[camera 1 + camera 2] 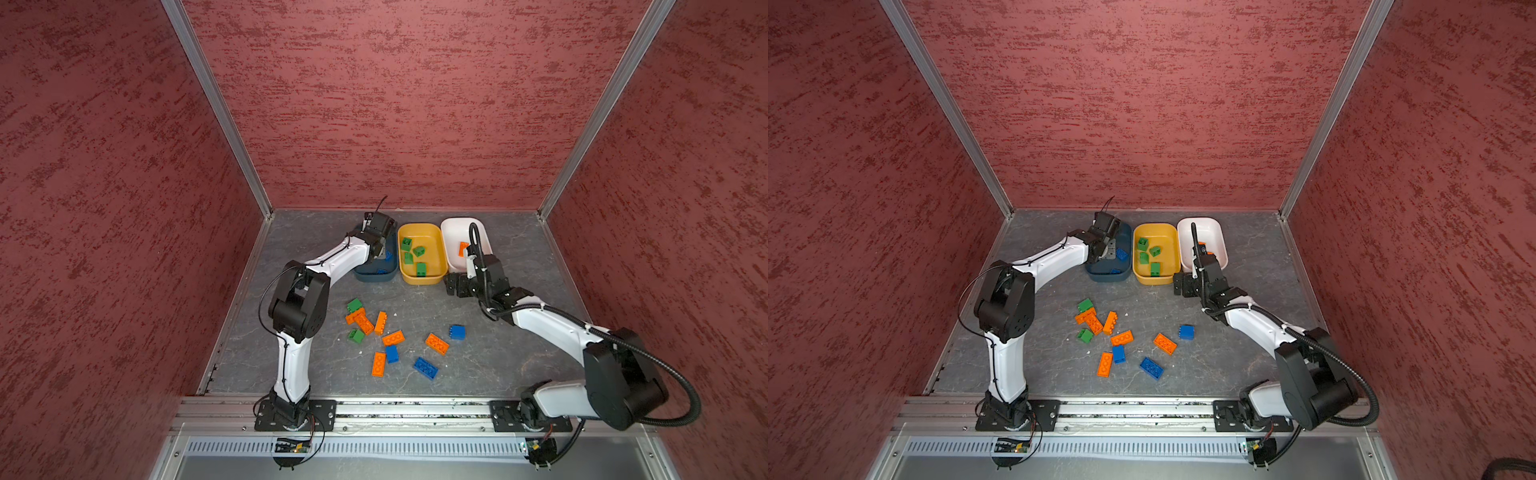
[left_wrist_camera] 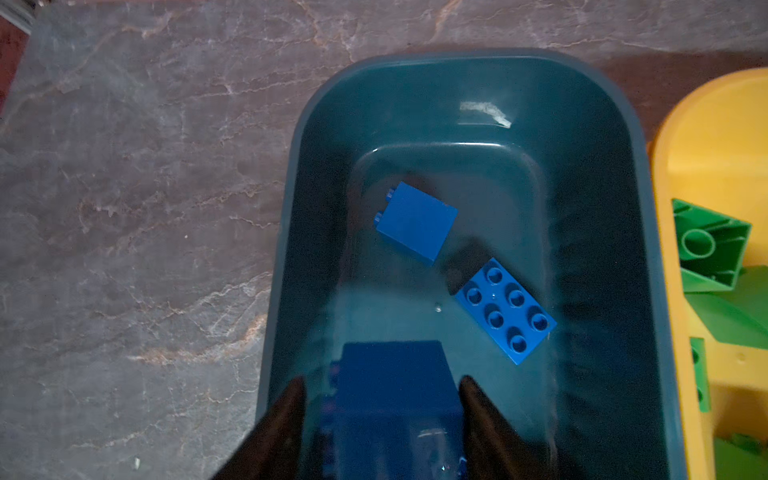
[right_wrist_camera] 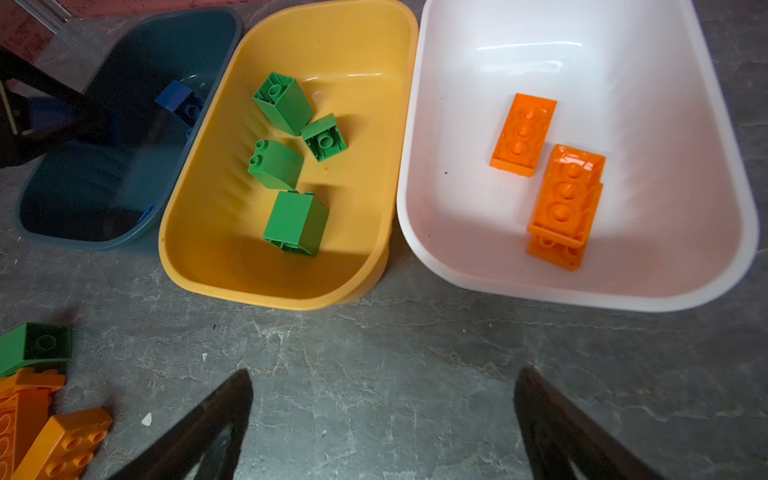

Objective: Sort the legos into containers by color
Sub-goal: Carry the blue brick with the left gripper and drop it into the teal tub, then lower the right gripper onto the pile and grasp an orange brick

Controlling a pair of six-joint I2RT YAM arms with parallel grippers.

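Note:
My left gripper (image 2: pixel 382 380) hangs over the dark teal container (image 2: pixel 291 166). Its fingers stand open around a blurred blue lego (image 2: pixel 395 395), with a gap showing on one side. Two more blue legos (image 2: pixel 415 220) (image 2: pixel 505 309) lie in that tub. The yellow container (image 3: pixel 199 266) holds several green legos (image 3: pixel 295 222). In the white container (image 3: pixel 623 41) lie orange legos (image 3: pixel 523 133). My right gripper (image 3: pixel 385 372) is open and empty above the bare table, just in front of the yellow and white tubs. In both top views it sits at their near rims (image 1: pixel 452 286) (image 1: pixel 1179 286).
Loose legos lie scattered mid-table: several orange ones (image 1: pixel 436 343), three blue (image 1: pixel 425 368) (image 1: pixel 457 332) (image 1: pixel 391 353) and two green (image 1: pixel 354 305) (image 1: pixel 356 336). The three tubs stand side by side at the back. Red walls enclose the table on three sides.

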